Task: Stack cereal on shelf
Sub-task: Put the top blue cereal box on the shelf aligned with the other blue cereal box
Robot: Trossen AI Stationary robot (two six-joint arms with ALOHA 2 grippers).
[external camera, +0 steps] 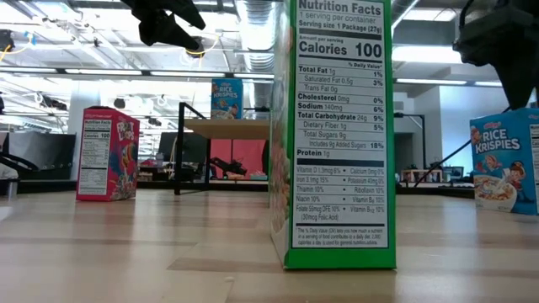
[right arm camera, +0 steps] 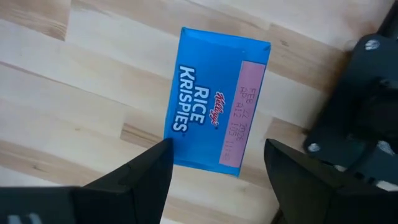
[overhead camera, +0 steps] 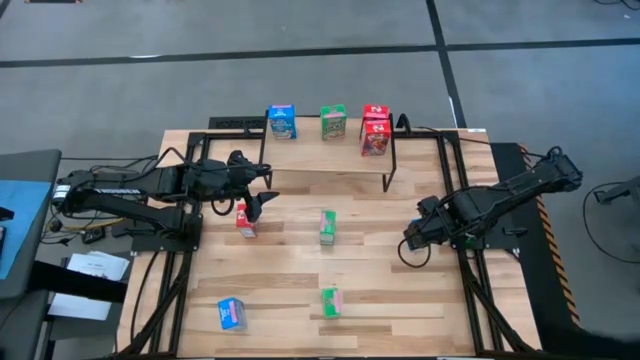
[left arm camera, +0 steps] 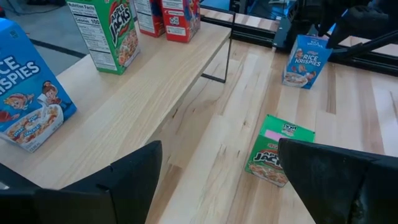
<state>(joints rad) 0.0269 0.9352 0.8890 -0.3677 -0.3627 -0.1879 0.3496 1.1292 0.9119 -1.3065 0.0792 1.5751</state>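
The left tool (overhead camera: pixel 262 205) hangs over the tabletop (overhead camera: pixel 280 265) at about ten o'clock from its centre. Its fingers are spread wide with nothing between them. Just beside it, at seven o'clock, a red cereal box (overhead camera: pixel 245 220) stands on the tabletop, apart from the fingers. At three o'clock from this tool, near the tabletop's centre, a green cereal box (overhead camera: pixel 327 227) stands upright.

The right tool (overhead camera: pixel 412 240) hangs at about three o'clock from the tabletop's centre. Its fingers are parted, and in the right wrist view they frame the top of a standing blue Rice Krispies box (right arm camera: pixel 214 106) directly below. The box sits beyond the fingertips and shows no contact with them.

The shelf (overhead camera: pixel 320 155) stands at twelve o'clock, along the far edge of the tabletop. On its plank are a blue box (overhead camera: pixel 282 121) at the nine o'clock end and a green Apple Jacks box (overhead camera: pixel 333 122) in the middle. At the three o'clock end, two red boxes (overhead camera: pixel 375 132) stand one behind the other.

Toward six o'clock, near the front edge, another green box (overhead camera: pixel 331 302) stands upright. Well apart from it, at about seven o'clock, is a third blue box (overhead camera: pixel 232 314).
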